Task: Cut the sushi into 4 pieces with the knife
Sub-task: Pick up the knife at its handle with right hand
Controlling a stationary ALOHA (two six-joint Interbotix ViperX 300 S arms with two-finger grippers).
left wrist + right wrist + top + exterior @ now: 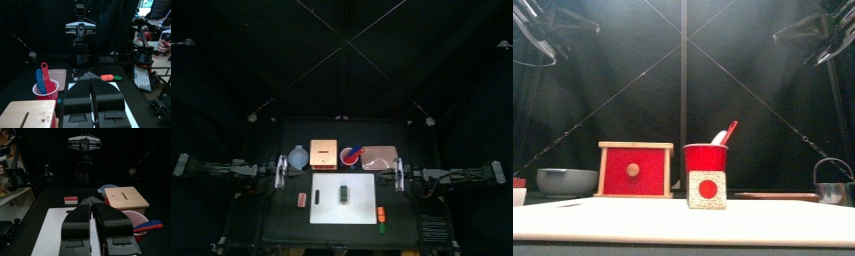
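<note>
The dark green sushi roll [345,192] lies in the middle of the white cutting board [362,200]; in the front view its pale end with a red centre [708,190] faces me. A red cup [352,156] behind the board holds the blue knife [39,80] and the red knife [45,75]. My left gripper [281,172] rests shut off the board's left, my right gripper [401,178] shut off its right. In both wrist views my own jaws [91,76] [92,201] hide the roll.
Along the back stand a blue-grey bowl [299,157], the wooden box [323,153] with its red drawer front [636,170], and a pink tray [381,158]. A red-and-white toy [302,200] lies left of the board; orange [381,212] and green [382,226] toys right. A metal pail [831,186] stands far right.
</note>
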